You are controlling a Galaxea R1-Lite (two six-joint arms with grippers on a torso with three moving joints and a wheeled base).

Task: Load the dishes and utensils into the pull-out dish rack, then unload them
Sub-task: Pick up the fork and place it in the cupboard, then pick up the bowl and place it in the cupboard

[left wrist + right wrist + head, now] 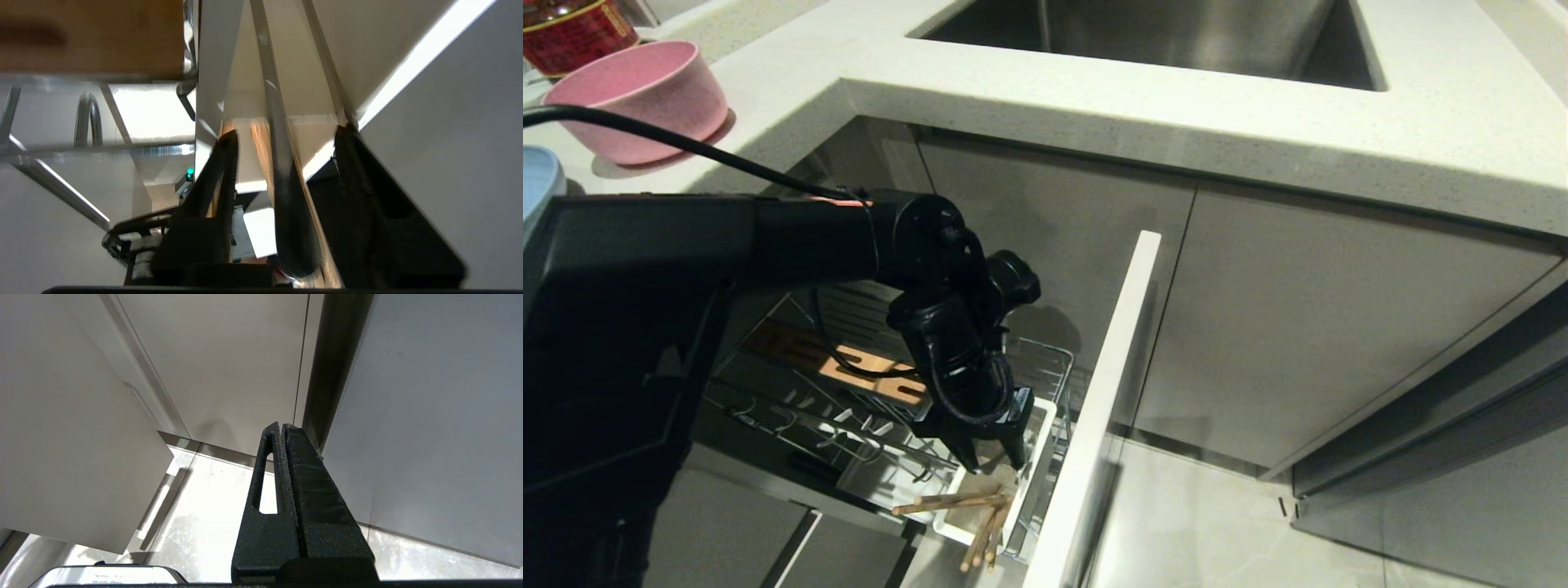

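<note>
Left gripper [992,465] hangs fingers-down over the white cup [1039,425] at the rack's [1045,359] near right corner, jaws parted, gripping nothing I can make out. Chopsticks [956,498] lie tilted across the cup's near rim, ends poking out, just below the fingertips. Up on the counter [1094,90] at far left sit the pink bowl [645,90] and an edge of the blue plate [539,184], so loading looks barely begun; unloading is all still to come.

From the left wrist, the fingers [220,163] stand apart with a silver fork handle [282,163] and a wooden stick between them, clear of both pads as far as I can tell, reaching into the cup.

From the right wrist, the right gripper [282,428] is pressed closed and empty, parked low by the cabinet fronts.
</note>
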